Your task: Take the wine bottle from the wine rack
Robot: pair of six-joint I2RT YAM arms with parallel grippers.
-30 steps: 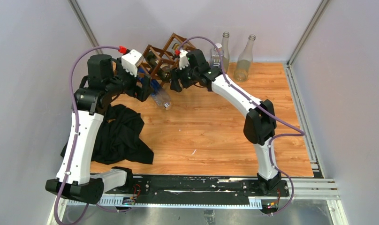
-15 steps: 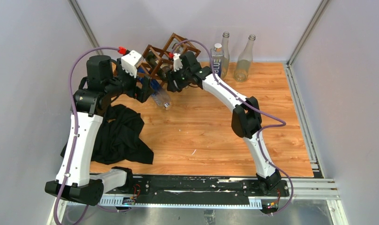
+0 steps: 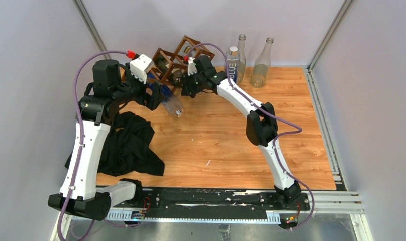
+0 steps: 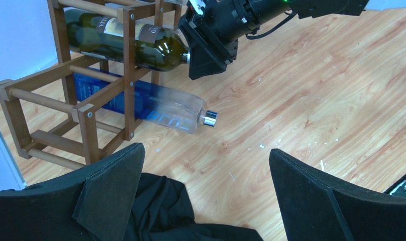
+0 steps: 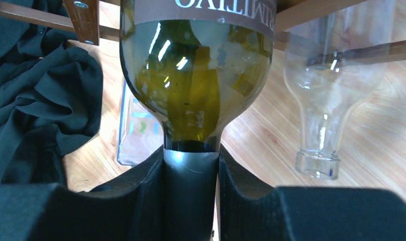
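Right pincer (image 5: 191, 168) clamps the neck of the wine bottle (image 5: 196, 75), its body ahead in the wine rack (image 4: 128, 65); left pincer (image 4: 205, 150) apart; risk: a skewed pull snags a slat and drags it across the bench (image 3: 216, 140).

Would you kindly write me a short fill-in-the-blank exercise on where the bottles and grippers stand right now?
1. The right gripper is shut on the ____ of the dark green glass wine bottle.
2. Below it in the brown wooden lattice rack lies a clear ____ plastic bottle.
3. The left gripper is ____ and holds nothing.
Missing words: neck; blue; open.
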